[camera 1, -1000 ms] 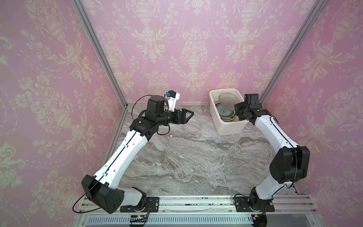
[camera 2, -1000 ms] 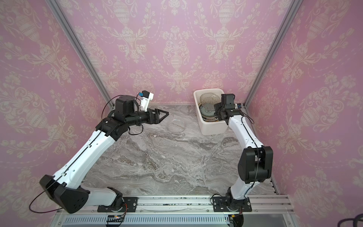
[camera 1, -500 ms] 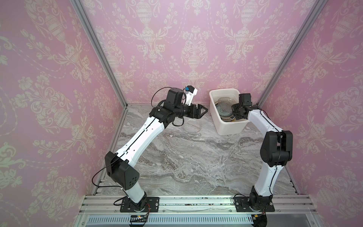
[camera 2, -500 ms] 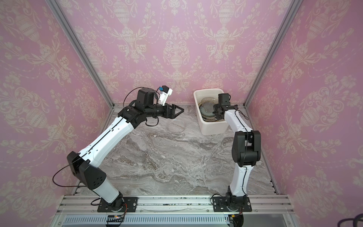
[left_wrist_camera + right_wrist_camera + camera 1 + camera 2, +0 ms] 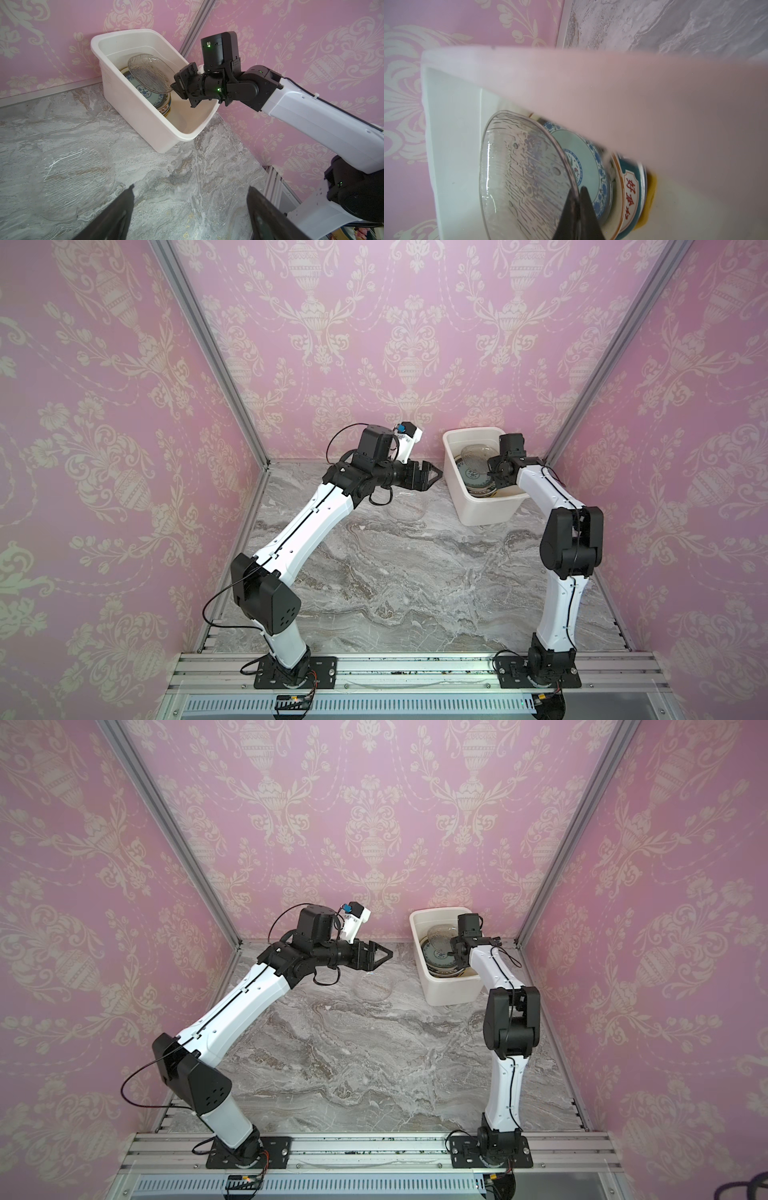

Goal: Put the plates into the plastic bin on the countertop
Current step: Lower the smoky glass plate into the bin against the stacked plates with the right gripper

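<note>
The white plastic bin (image 5: 486,512) (image 5: 451,992) stands at the back right of the countertop (image 5: 395,572). Inside it my right gripper (image 5: 492,466) (image 5: 175,87) (image 5: 580,189) is shut on the rim of a smoky glass plate (image 5: 149,76) (image 5: 521,172), held tilted over a stack topped by a teal patterned plate (image 5: 583,158). A clear glass plate (image 5: 409,508) (image 5: 374,988) (image 5: 68,178) lies flat on the countertop left of the bin. My left gripper (image 5: 436,475) (image 5: 388,955) (image 5: 191,187) hangs open above the countertop, beside this plate, with nothing between its fingers.
Pink patterned walls and aluminium posts close in the back and both sides. The bin sits close to the back right corner. An aluminium rail (image 5: 395,672) with both arm bases runs along the front edge.
My left arm has swung right, bringing its open gripper over the clear plate near the bin. My right gripper has carried the smoky glass plate lower into the bin.
</note>
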